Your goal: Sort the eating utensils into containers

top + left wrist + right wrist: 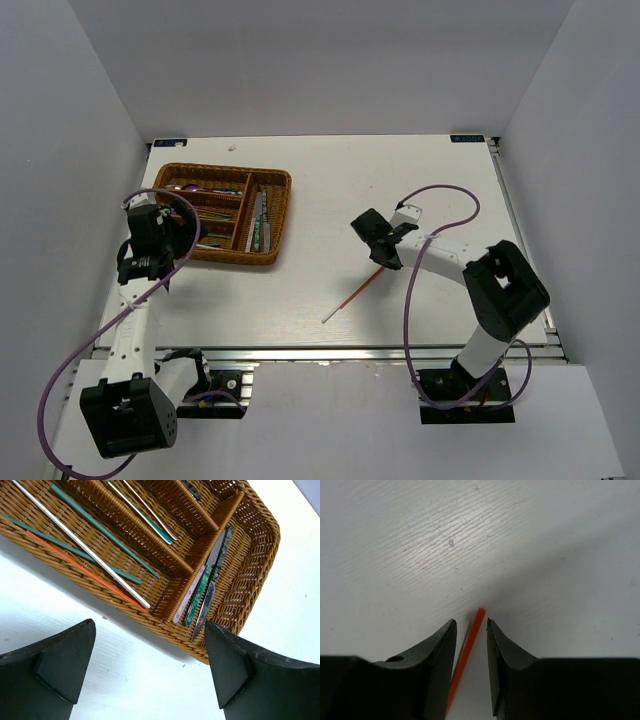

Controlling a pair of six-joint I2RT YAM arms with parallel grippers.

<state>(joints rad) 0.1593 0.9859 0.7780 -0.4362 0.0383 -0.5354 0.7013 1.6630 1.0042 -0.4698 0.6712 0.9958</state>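
One orange chopstick (352, 295) lies on the white table, right of centre. My right gripper (382, 258) is low over its far end. In the right wrist view its jaws (470, 622) stand narrowly apart, one on each side of the chopstick (471, 637), with small gaps showing. The brown wicker tray (235, 258) sits at the back left. In the left wrist view the tray (260, 555) holds green, silver and orange chopsticks (95, 555) in one section and knives (205, 587) in another. My left gripper (170, 240) hovers open and empty (150, 660) by the tray's near edge.
White walls enclose the table on the left, back and right. Purple cables loop from both arms; the right one arcs over the table (445, 200). An aluminium rail (320, 352) runs along the near edge.
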